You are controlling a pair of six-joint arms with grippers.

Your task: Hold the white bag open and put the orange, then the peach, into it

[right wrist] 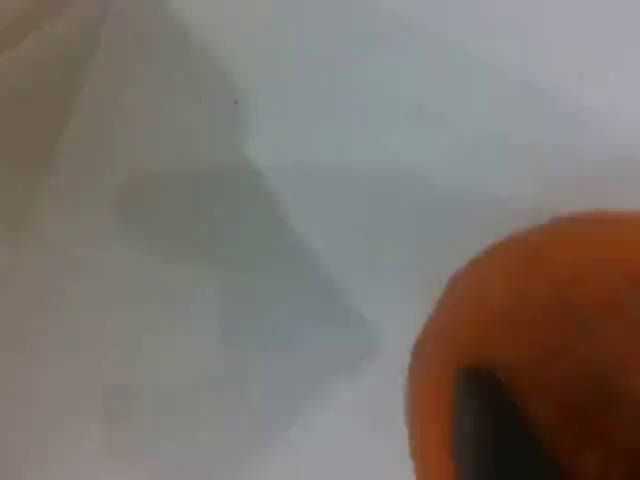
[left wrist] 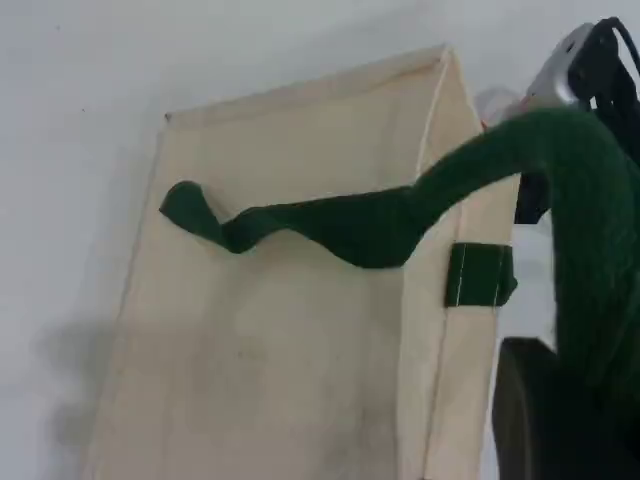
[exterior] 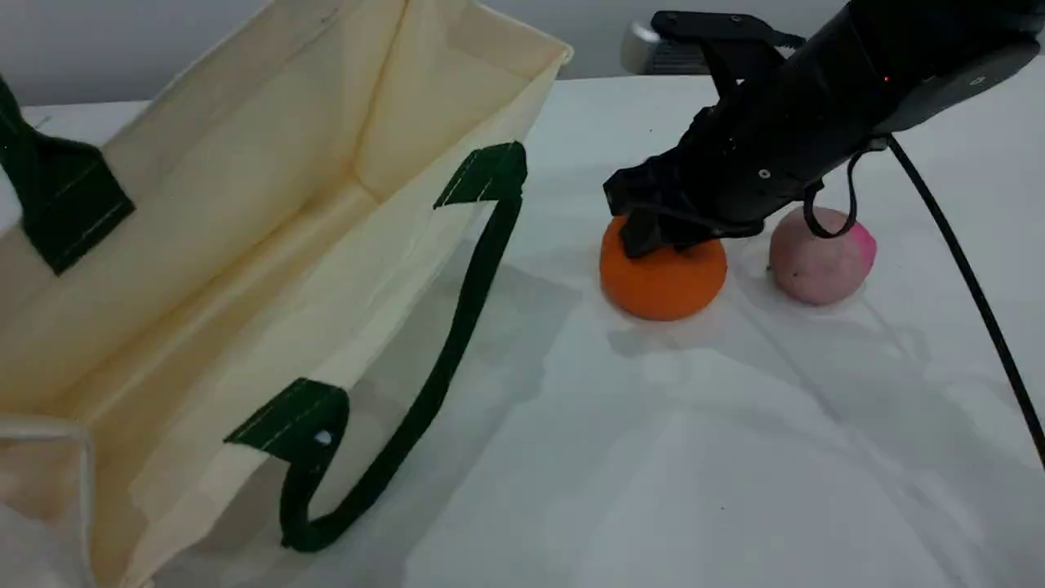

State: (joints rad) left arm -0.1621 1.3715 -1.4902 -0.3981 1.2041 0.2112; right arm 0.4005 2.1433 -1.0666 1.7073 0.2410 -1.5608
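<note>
The white bag [exterior: 245,245] lies at the left with its mouth open toward the camera. Its near green handle [exterior: 457,327] droops onto the table. In the left wrist view the bag [left wrist: 280,330] hangs below, and its other green handle [left wrist: 400,215] runs up over my left gripper [left wrist: 560,410], which is shut on that strap. The orange [exterior: 665,282] sits on the table right of the bag. My right gripper [exterior: 653,233] is down on its top, fingers closed on it; one dark fingertip [right wrist: 490,420] lies against the orange [right wrist: 560,300]. The peach [exterior: 816,261] rests just right of the orange, partly behind the arm.
A black cable [exterior: 971,286] trails from the right arm down the right side of the white table [exterior: 653,449]. A grey wrist camera is mounted on the arm.
</note>
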